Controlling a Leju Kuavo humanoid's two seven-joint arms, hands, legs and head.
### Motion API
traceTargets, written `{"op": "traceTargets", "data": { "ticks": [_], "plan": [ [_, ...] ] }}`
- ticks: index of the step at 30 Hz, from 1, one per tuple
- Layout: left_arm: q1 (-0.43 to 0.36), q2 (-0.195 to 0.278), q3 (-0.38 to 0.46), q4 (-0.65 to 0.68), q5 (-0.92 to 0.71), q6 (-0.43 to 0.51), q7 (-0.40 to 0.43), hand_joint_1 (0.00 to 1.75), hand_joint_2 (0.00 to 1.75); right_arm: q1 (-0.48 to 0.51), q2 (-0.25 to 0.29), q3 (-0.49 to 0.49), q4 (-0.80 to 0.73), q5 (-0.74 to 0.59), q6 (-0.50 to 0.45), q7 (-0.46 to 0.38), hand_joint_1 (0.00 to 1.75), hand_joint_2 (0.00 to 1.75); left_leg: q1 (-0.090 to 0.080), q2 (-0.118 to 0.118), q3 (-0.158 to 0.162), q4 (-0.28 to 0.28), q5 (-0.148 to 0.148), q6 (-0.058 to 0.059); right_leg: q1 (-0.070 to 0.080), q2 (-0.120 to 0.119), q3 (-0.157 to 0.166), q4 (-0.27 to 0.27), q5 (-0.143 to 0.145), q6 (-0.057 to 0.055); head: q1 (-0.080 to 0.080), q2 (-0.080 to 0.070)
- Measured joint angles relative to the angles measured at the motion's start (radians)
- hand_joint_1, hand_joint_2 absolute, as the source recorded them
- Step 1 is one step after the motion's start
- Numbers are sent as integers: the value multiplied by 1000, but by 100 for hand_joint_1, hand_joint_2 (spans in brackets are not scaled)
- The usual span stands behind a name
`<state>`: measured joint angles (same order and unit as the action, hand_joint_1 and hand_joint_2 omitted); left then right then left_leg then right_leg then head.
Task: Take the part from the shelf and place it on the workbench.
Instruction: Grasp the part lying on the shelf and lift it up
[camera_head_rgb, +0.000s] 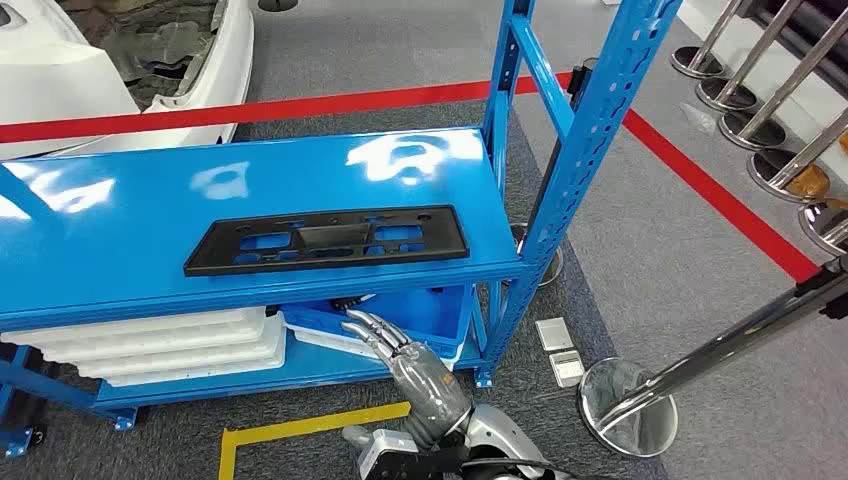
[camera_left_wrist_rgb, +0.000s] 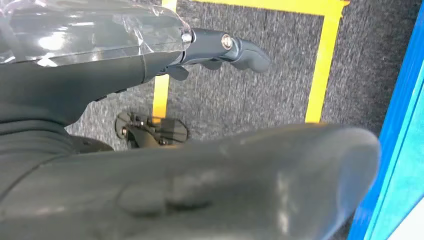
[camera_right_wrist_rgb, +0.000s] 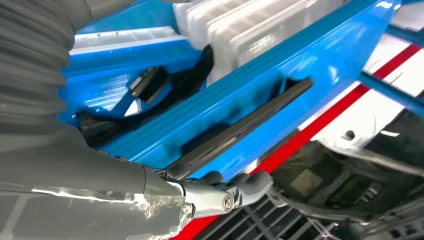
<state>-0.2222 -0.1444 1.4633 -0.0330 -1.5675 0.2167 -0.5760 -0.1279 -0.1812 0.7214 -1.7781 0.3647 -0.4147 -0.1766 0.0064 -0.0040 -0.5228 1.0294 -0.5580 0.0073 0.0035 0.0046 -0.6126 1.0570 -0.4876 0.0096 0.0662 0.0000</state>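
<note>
The part, a flat black plate with cut-outs (camera_head_rgb: 325, 240), lies on the top board of the blue shelf (camera_head_rgb: 130, 220), near its front edge. In the right wrist view the black plate (camera_right_wrist_rgb: 245, 127) shows edge-on above the shelf's front rail. My right hand (camera_head_rgb: 398, 350) is low in front of the shelf, below the plate, its fingers stretched out toward the lower board and holding nothing. A fingertip (camera_right_wrist_rgb: 250, 182) of it lies just under the rail. My left hand (camera_left_wrist_rgb: 200, 175) hangs over grey carpet, fingers apart and empty.
A blue bin (camera_head_rgb: 425, 310) with dark pieces and stacked white trays (camera_head_rgb: 150, 345) fill the lower board. The blue upright (camera_head_rgb: 590, 120) stands right of the plate. Chrome stanchions (camera_head_rgb: 630, 405) stand to the right. Yellow tape (camera_head_rgb: 300, 425) marks the carpet, and a red barrier belt runs above it.
</note>
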Motion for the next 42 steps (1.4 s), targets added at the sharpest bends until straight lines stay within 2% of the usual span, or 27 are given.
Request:
{"op": "traceTargets", "data": {
  "ticks": [3, 4, 5, 7, 8, 9, 10, 12, 13, 14, 15, 17, 19, 22, 26, 30, 35, 41, 42],
  "plan": [
    [-1, 0, 0, 0, 0, 0, 0, 0, 0, 0, -1, 0, 0, 2, 0, 0, 0, 175, -1, 1, 9, -2, -7, -11, -6, 2, 13, -18, -1, -4, -1, 0],
    [-2, 0, 0, 0, 0, 1, 0, 0, 0, 0, -1, -1, 0, 2, 0, 1, 0, 175, -2, 1, 5, 15, -18, -16, -10, 1, 23, -28, -2, -6, -4, 0],
    [-3, 0, 0, 1, 0, 1, 0, 0, 0, -1, -1, -1, 0, 3, 0, 1, 0, 175, -3, 1, -11, 54, -36, -21, -14, -1, 33, -37, -4, -10, -7, 0],
    [-2, 0, 0, 1, -1, 1, 0, 0, 0, 0, -2, -1, 0, 4, 0, 4, 0, 175, 1, 1, -79, 176, -80, -28, -13, -4, 46, -40, -13, -18, -14, 0],
    [0, 0, 0, 1, -1, 0, 0, 0, 0, 1, -2, -1, 0, 4, 0, 6, 0, 175, 3, 1, -116, 231, -90, -31, -13, -4, 52, -40, -18, -20, -15, 0],
    [1, 0, 0, 1, -1, -2, 0, 0, 0, 2, -3, -1, 1, 5, 0, 7, 0, 175, 5, 1, -140, 255, -81, -32, -13, -4, 59, -39, -24, -20, -15, 0],
    [2, 0, 0, 1, -2, -4, 0, 0, 0, 3, -3, -1, 1, 5, -1, 8, 0, 175, 7, 1, -148, 245, -53, -34, -14, -3, 67, -38, -30, -19, -16, 0],
    [1, 1, 0, 1, -2, -6, 0, 0, 0, 3, -4, -1, 1, 6, -1, 9, 0, 175, 10, 1, -121, 140, 34, -32, -15, 0, 87, -36, -47, -12, -18, 0],
    [1, 1, 0, 1, 0, -4, 0, 0, 0, 3, -4, -1, 1, 6, -1, 10, 0, 175, 9, 0, -105, 89, 64, -30, -14, 1, 94, -33, -55, -7, -19, 0],
    [0, 1, 0, 1, 2, 0, 1, 0, 0, 2, -4, -1, 1, 6, -1, 10, 0, 175, 7, 0, -91, 50, 79, -25, -13, 2, 97, -31, -61, -2, -21, 0],
    [-1, 1, 0, 1, 4, 9, 2, 0, 0, 1, -4, -1, 2, 6, -1, 11, 0, 175, 6, 0, -86, 32, 78, -22, -11, 2, 96, -28, -65, 2, -21, 0],
    [-1, 0, 0, 1, 9, 37, 7, 0, 0, 0, -4, -1, 2, 8, -2, 11, 0, 175, 5, 0, -83, 19, 71, -16, -9, 1, 94, -25, -66, 1, -18, 0],
    [0, 0, 0, 1, 13, 60, 14, 0, 0, 0, -5, -2, 2, 11, -2, 11, 0, 175, 3, -1, -81, 18, 69, -13, -9, 0, 97, -29, -65, -3, -15, 0],
    [-1, 0, 0, 1, 16, 71, 17, 0, 0, -1, -5, -2, 2, 16, -2, 12, 0, 175, 2, -1, -80, 17, 64, -5, -10, 0, 103, -38, -66, -2, -14, 0],
    [-1, 0, 0, 1, 17, 82, 17, 0, 0, -2, -5, -2, 2, 38, -3, 23, 0, 175, 1, 0, -78, 17, 61, -1, -10, 0, 108, -46, -68, 2, -14, 0],
    [0, 0, 0, 1, 21, 87, 17, 0, 0, -6, -7, -10, 2, 118, -18, 72, 0, 0, 0, 0, -76, 18, 60, 1, -11, 0, 110, -48, -69, 6, -14, 0],
    [3, 0, 0, 1, 29, 97, 16, 0, 0, -12, -37, -50, -8, 281, -40, 178, 0, 0, 0, 0, -74, 17, 60, 1, -10, 0, 111, -49, -68, 9, -14, 0],
    [4, 0, 0, 1, 30, 98, 16, 0, 0, -13, -68, -84, -25, 307, -40, 199, 0, 0, 1, 0, -70, 15, 61, 0, -10, 0, 113, -49, -68, 9, -14, 0],
    [4, 0, 0, 1, 30, 98, 16, 0, 0, -13, -71, -87, -27, 314, -40, 204, 0, 44, 1, 0, -69, 15, 61, 0, -10, 0, 114, -49, -68, 9, -14, 0]
  ]
}}
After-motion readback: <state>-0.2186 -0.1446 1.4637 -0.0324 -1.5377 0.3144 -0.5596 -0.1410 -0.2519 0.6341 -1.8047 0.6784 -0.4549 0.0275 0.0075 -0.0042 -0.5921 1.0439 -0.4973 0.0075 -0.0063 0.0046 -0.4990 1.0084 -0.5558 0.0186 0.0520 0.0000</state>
